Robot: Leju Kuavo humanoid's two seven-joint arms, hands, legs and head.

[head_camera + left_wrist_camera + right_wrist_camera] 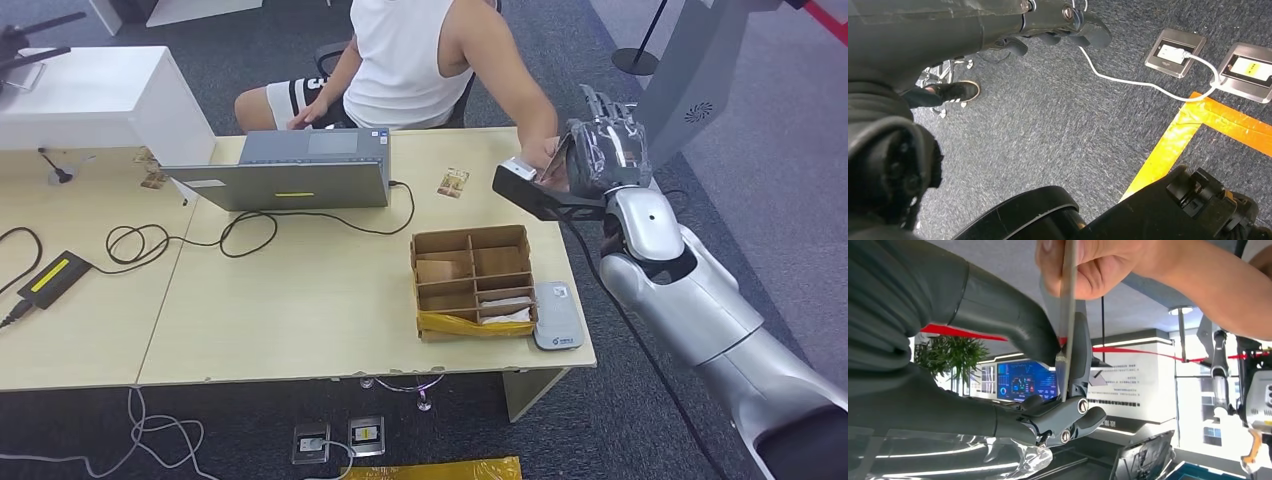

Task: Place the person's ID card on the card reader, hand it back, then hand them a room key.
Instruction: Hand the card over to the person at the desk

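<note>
The right hand is raised past the far right corner of the worktop, fingers up, pinching the ID card between its thumb and a dark finger. In the right wrist view the card is seen edge-on, and the person's hand grips its other end, so both hold it at once. The seated person, in a white sleeveless top, reaches that arm across the corner.

The left hand hangs low over grey carpet with its fingers curled in, holding nothing.

On the worktop, a grey card reader lies flat just beside the right side of a brown divided cardboard box; its small label is too fine to read. A second card lies near the laptop. Writing on the wall panels behind the hand is blurred and unreadable.
</note>
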